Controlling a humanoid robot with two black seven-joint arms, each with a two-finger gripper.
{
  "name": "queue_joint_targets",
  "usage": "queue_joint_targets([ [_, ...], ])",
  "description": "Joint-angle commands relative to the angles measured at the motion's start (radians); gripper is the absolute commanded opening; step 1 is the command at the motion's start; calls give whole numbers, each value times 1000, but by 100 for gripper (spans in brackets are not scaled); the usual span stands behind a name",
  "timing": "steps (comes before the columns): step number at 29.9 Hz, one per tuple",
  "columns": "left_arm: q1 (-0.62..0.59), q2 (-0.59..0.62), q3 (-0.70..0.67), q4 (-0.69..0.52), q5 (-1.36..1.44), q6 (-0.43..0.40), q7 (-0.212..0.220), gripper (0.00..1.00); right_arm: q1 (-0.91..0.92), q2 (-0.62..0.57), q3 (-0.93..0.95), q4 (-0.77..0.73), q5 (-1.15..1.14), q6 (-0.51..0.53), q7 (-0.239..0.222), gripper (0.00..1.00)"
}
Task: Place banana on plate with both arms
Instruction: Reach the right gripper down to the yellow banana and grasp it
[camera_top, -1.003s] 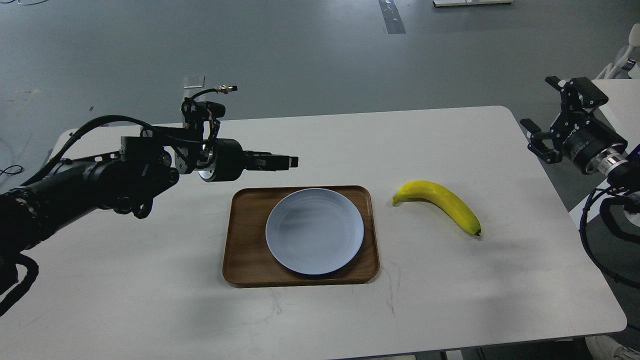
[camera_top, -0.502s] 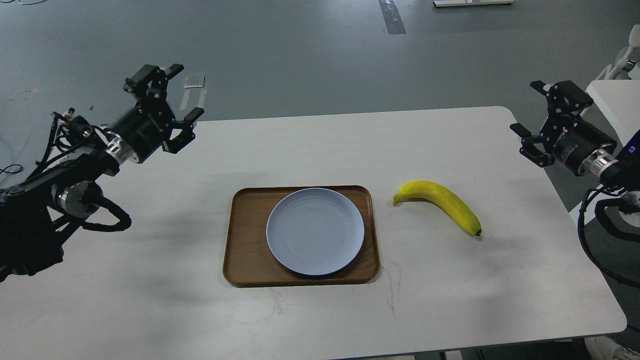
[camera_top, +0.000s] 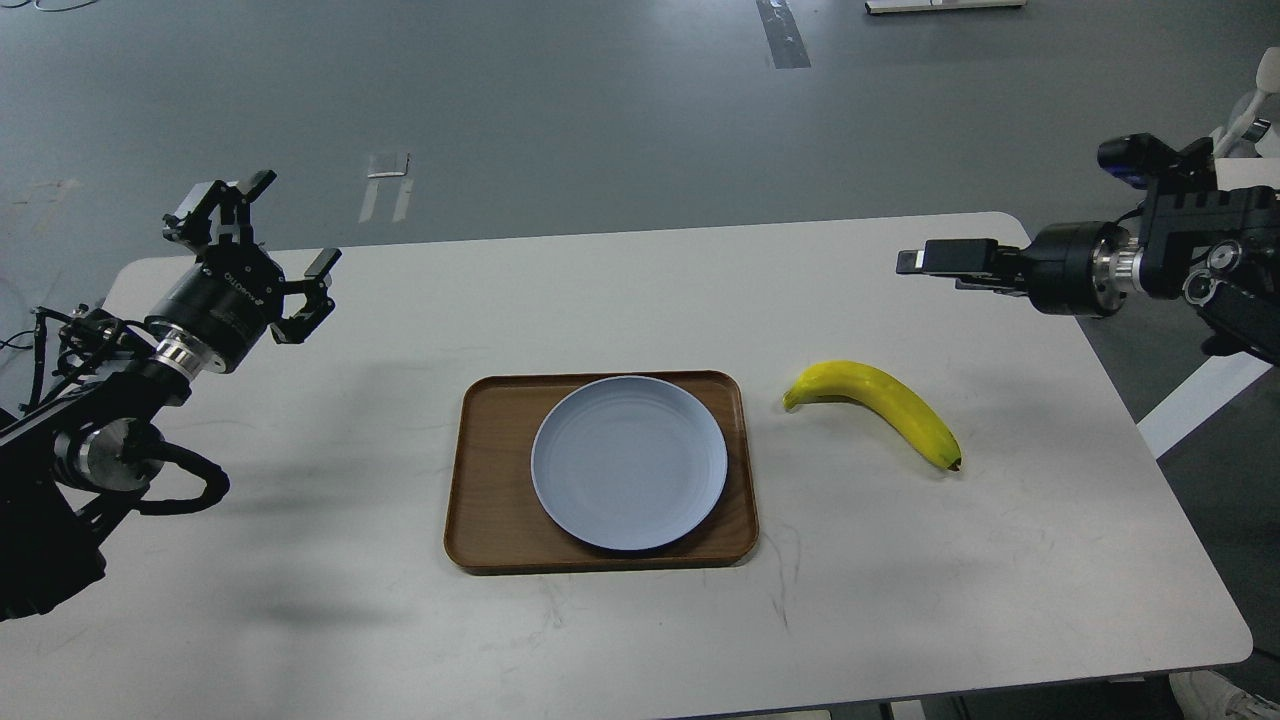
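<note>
— Where was the banana (camera_top: 878, 408)?

— It lay on the desk (camera_top: 640, 640) toward the right edge, beside the tray (camera_top: 480, 520) holding the plate (camera_top: 629, 462).

— And the fingers?

— The left gripper (camera_top: 262, 238) was spread, empty. The right gripper (camera_top: 915, 262) was side-on; I could not tell. I think reaching was starting; next it must descend over the banana.

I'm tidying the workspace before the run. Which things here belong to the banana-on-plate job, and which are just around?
Part of the job: banana, plate, left gripper, right gripper.

Just around: wooden tray under the plate, white table.
</note>
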Motion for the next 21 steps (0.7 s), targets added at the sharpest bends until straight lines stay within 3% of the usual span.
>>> queue_joint_targets([
  [1,-3,5,-1,0,2,0,0,100,109,75,-266,-4,-84,0,0,100],
  [6,-3,28,-1,0,2,0,0,100,132,178,-423,-39,-117,-29,0,100],
  [14,-3,44,-1,0,2,0,0,100,116,292,-498,-128,-142,-76,0,100],
  [21,-3,44,1,0,3,0,0,100,93,313,-499,-130,-140,-81,0,96],
])
